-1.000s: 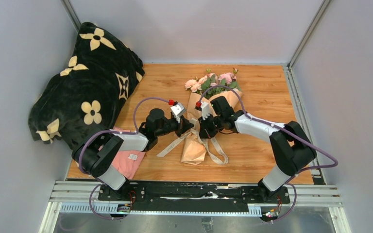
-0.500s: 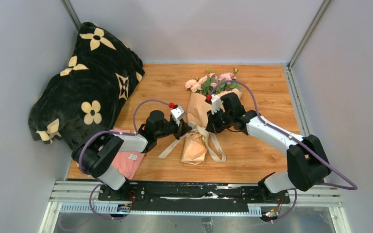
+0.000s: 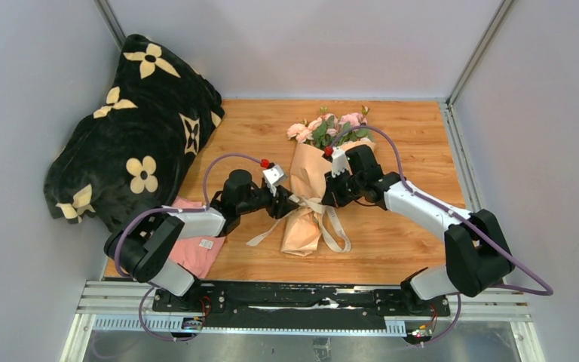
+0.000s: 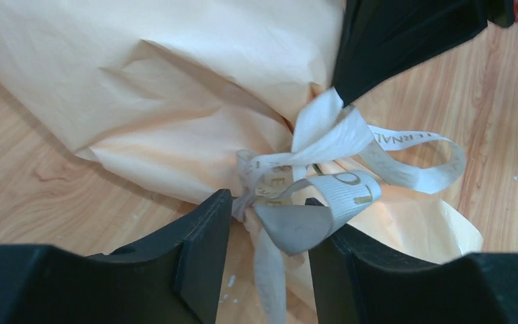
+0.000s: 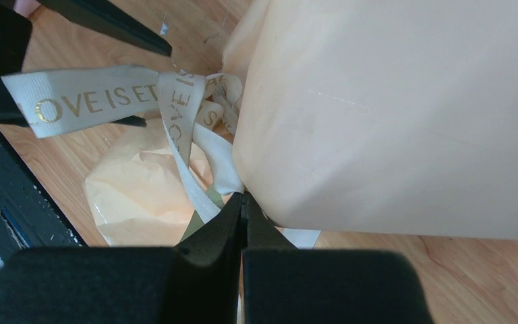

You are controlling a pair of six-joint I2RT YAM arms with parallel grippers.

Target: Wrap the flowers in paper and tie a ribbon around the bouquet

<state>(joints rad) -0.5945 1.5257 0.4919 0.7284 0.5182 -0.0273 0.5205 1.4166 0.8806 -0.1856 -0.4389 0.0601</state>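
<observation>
Right gripper [image 5: 243, 199] pinches soft cream lettered ribbon [image 5: 88, 101], lower centre; my left gripper [image 4: 270, 216] spread. Hard tug could slide knot [image 4: 286, 158] off peach paper-wrapped bouquet [image 5: 391, 101].

1. My wooden table [image 3: 407, 136] is carrying 3 things.
2. The bouquet [image 3: 305, 166] is lying mid-table, ribbon [image 3: 338, 234] tails trailing on the wood.
3. A black blanket [image 3: 136, 143] is slumping far left; a pink cloth [image 3: 196, 253] is lying near-left.
</observation>
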